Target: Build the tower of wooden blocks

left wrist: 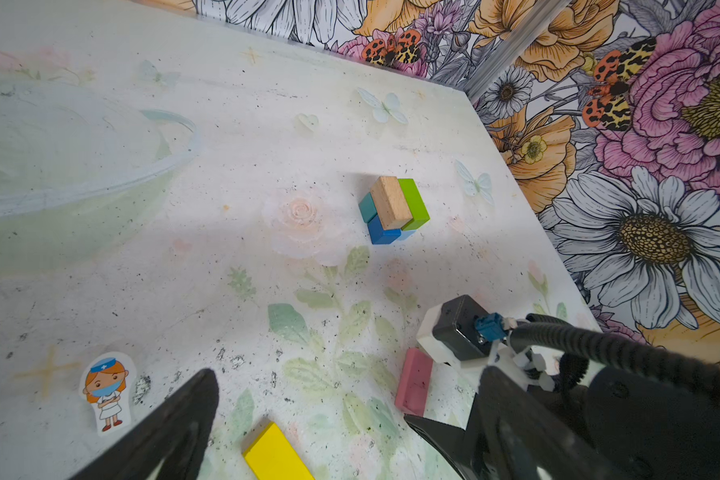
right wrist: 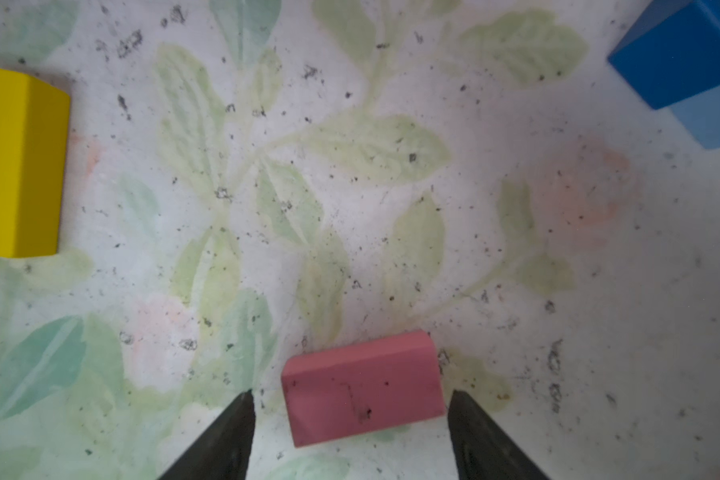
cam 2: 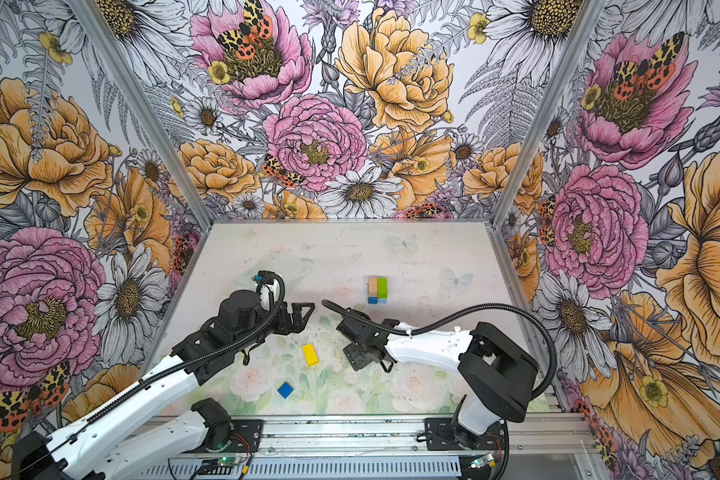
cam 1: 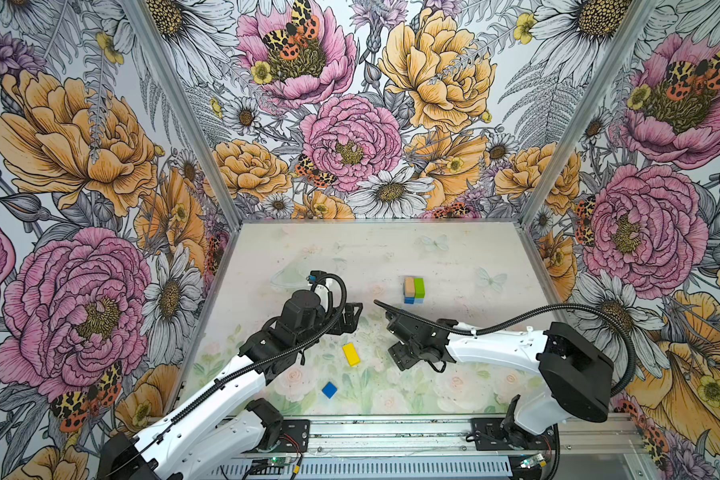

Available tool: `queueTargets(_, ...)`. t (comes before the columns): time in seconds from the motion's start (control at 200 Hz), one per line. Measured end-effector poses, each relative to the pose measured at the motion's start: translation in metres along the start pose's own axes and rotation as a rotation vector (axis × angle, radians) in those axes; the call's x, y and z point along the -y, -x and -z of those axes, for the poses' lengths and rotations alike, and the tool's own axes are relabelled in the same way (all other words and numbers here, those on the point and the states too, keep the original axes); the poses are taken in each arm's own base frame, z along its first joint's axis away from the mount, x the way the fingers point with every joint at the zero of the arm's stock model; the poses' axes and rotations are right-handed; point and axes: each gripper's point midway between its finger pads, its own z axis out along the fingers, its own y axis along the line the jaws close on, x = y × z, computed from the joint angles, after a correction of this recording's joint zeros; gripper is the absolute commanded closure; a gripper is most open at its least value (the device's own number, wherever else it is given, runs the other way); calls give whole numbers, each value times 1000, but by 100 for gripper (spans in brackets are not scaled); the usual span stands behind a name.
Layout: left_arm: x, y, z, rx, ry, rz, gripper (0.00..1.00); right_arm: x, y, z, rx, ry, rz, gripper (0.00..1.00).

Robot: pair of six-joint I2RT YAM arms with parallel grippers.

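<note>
**Pink brick pick: right jaws astride, not yet clamped**

The pink brick [right wrist: 362,388] lies flat on the table [cam 1: 454,257], near the front and centre, hidden under the right arm in both top views. The right gripper [right wrist: 350,405] has a finger on either side of it. The jaws stand apart, with a clear gap on one side and the other finger just beside the brick's corner. I see no firm contact.

Handling, my judgement: small painted wood, so light, rigid and fairly slick. I want the pads square on the two long faces at mid-length, because a corner grip would probably twist it.

The started tower [cam 1: 414,289] stands well apart, towards the back. It has a tan brick [left wrist: 390,203] and a green brick [left wrist: 413,203] side by side on top of blue cubes. The yellow brick [cam 1: 351,354] and the dark blue cube [cam 1: 329,390] lie loose between the arms.

The left gripper [cam 1: 350,318] hangs above the table with its jaws wide apart and empty.

Risk: the stack is only resting, so a hard set-down could shift the top bricks.
</note>
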Motion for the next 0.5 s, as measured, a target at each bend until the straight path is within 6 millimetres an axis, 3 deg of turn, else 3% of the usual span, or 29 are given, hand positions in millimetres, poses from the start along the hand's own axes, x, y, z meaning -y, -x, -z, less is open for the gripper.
queueTargets(0.5,-2,-3,0,-11,9,0,1,-2,3,-7,-11,-2,38,26)
